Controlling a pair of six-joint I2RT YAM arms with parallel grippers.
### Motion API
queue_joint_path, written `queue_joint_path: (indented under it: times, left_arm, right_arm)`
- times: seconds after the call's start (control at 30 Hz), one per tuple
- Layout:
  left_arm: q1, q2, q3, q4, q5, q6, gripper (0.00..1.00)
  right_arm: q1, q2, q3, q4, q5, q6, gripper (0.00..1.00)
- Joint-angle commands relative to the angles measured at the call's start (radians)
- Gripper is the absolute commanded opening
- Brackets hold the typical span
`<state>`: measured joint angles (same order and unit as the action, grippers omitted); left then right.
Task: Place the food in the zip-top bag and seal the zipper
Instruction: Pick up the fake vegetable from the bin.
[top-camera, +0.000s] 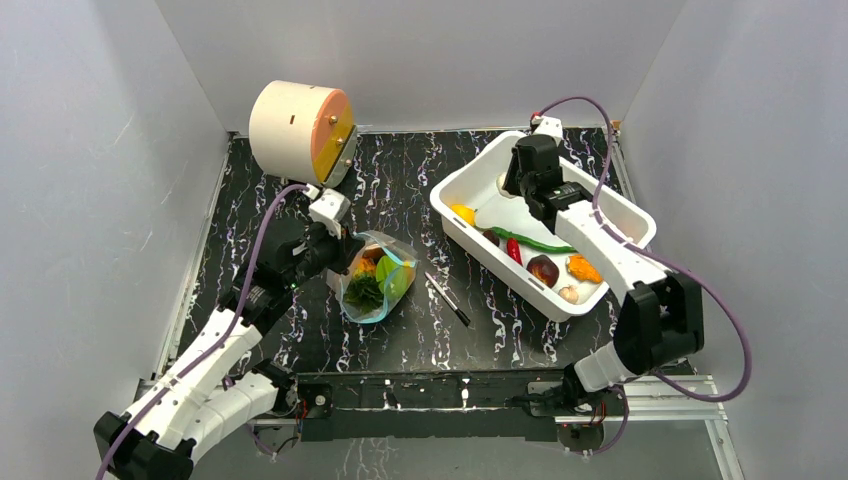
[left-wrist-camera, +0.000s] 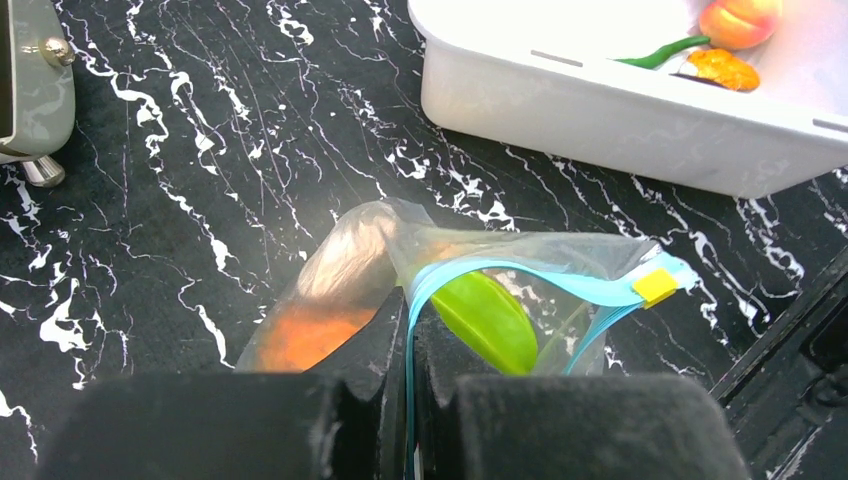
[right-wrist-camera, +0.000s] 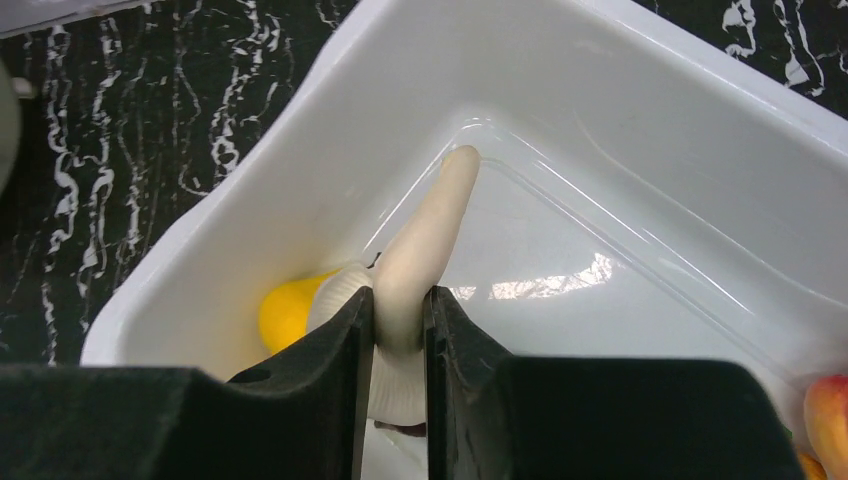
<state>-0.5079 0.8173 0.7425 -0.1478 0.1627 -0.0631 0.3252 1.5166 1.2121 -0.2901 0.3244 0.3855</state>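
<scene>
The right gripper (right-wrist-camera: 398, 330) clamps a pale mushroom (right-wrist-camera: 432, 225), seemingly by its stem, which points into the far corner of the tub (right-wrist-camera: 640, 140). The bag (top-camera: 378, 278) lies well to its left, zipper (left-wrist-camera: 520, 272) pinched in the closed left gripper (left-wrist-camera: 410, 335).

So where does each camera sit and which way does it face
Top external: above, behind the arms, looking down at the table; left arm and right arm show.
Left wrist: wrist-mounted, faces along the left claw, shut on the zip-top bag's zipper.
Right wrist: wrist-mounted, faces into the tub; right claw grips a pale mushroom.
Shared: top and left wrist show bag and tub.
</scene>
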Motion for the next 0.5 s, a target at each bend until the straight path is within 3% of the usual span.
queue_joint_path:
  times: [0.0, 0.47]
  left_arm:
    - [-0.002, 0.011, 0.066, 0.000, -0.018, -0.081, 0.00]
    - [-0.002, 0.086, 0.142, 0.001, -0.066, -0.223, 0.00]
  right_arm:
    - [0.007, -0.101, 0.008, -0.033, -0.139, -0.080, 0.08]
    - [0.118, -0.296, 0.033, -0.144, -0.343, 0.024, 0.09]
